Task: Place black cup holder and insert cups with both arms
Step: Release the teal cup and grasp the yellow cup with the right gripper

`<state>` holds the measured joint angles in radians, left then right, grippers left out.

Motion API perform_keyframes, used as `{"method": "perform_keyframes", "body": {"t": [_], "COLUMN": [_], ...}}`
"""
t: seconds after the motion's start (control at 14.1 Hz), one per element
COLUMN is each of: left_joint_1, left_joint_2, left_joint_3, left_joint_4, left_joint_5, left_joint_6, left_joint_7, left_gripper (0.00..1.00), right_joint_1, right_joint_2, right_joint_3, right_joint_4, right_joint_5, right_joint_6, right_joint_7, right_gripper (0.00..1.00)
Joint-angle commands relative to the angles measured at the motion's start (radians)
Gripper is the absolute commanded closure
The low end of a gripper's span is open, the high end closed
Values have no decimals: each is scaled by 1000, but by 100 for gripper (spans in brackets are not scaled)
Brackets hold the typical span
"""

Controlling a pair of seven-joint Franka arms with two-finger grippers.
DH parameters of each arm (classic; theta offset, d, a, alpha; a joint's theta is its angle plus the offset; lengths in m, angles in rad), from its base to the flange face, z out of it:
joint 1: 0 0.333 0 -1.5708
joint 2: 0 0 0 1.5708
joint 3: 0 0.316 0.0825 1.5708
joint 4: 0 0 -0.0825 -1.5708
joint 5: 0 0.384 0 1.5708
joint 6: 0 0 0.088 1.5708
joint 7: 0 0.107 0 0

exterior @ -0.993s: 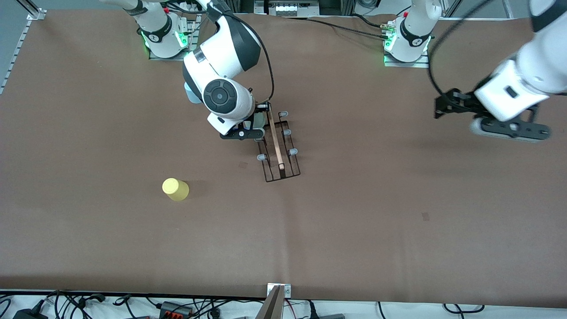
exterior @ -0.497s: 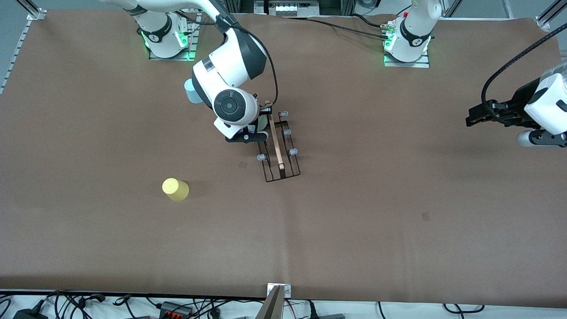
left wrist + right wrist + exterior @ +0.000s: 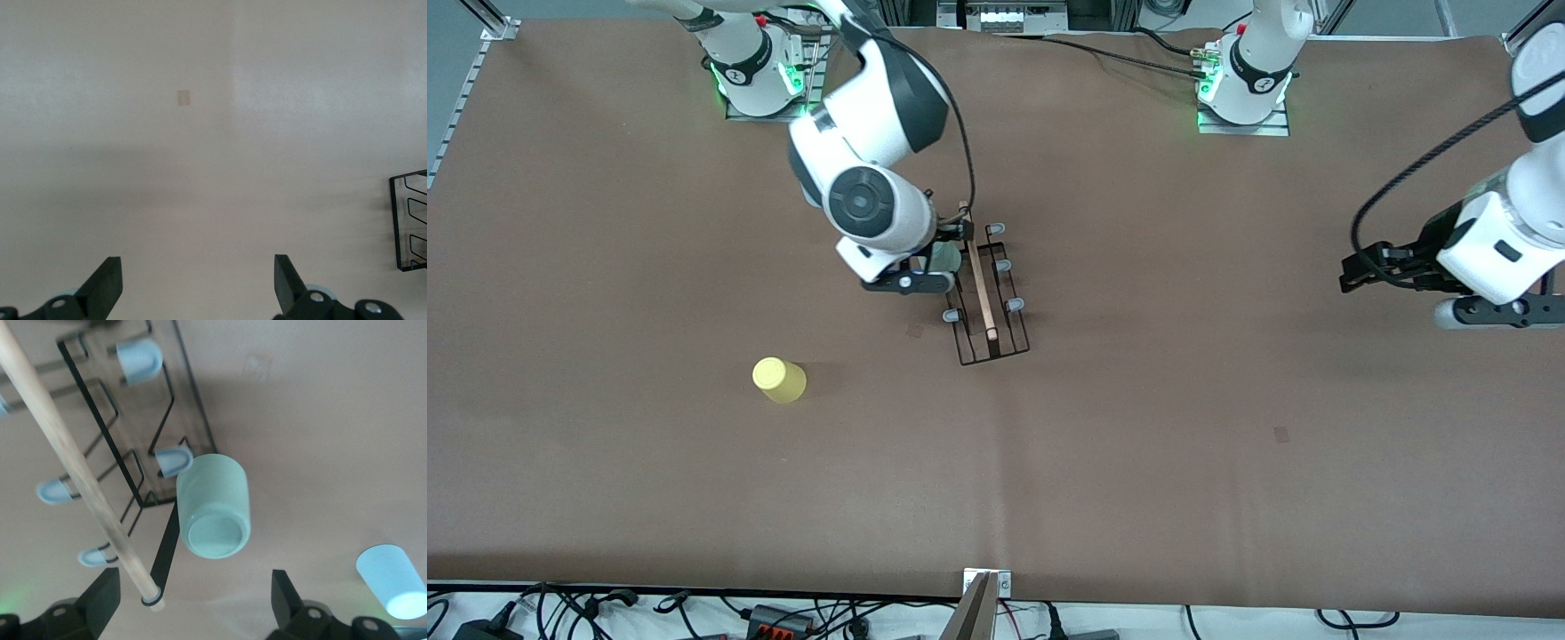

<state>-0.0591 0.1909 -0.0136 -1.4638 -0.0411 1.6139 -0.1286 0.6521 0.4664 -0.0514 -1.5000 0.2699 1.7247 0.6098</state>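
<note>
The yellow cup (image 3: 779, 380) is standing upside down on the brown surface (image 3: 1227, 498), toward the right arm's end and nearer the front camera than the rack. The right end effector (image 3: 935, 264) is hanging with fingers spread, clear of the mint green cup (image 3: 213, 515), which is sitting inverted on an end peg of the black cup holder (image 3: 989, 307). The light blue cup (image 3: 393, 585) is standing nearby. The left end effector (image 3: 1356, 271) is waiting, spread wide over bare surface.

Brown table (image 3: 1138, 462); cables (image 3: 694, 613) along its near edge.
</note>
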Motion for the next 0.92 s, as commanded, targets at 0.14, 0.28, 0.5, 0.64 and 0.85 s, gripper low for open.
{"method": "perform_keyframes", "body": {"t": [0.14, 0.28, 0.5, 0.64, 0.85], "left_joint_1": [19, 21, 21, 68, 91], "left_joint_2": [-59, -42, -101, -130, -104], "left_joint_3": [44, 41, 63, 11, -11], "left_joint_4": [-38, 9, 1, -43, -40], "left_joint_5": [12, 9, 7, 7, 20], "left_joint_6": [12, -84, -94, -101, -72], "left_joint_7": [-20, -19, -9, -8, -3], "left_gripper": [0, 0, 0, 0, 0], "right_joint_1": [-15, -67, -147, -192, -265], "right_joint_2": [27, 73, 138, 175, 212], "right_joint_3": [-210, -226, -228, -228, -217], "right_joint_4": [41, 44, 47, 47, 46], "right_joint_5": [-93, -107, -121, -153, -137], "right_joint_6": [31, 133, 260, 331, 366], "right_joint_7": [7, -21, -97, -143, -302], "right_gripper": [0, 0, 0, 0, 0]}}
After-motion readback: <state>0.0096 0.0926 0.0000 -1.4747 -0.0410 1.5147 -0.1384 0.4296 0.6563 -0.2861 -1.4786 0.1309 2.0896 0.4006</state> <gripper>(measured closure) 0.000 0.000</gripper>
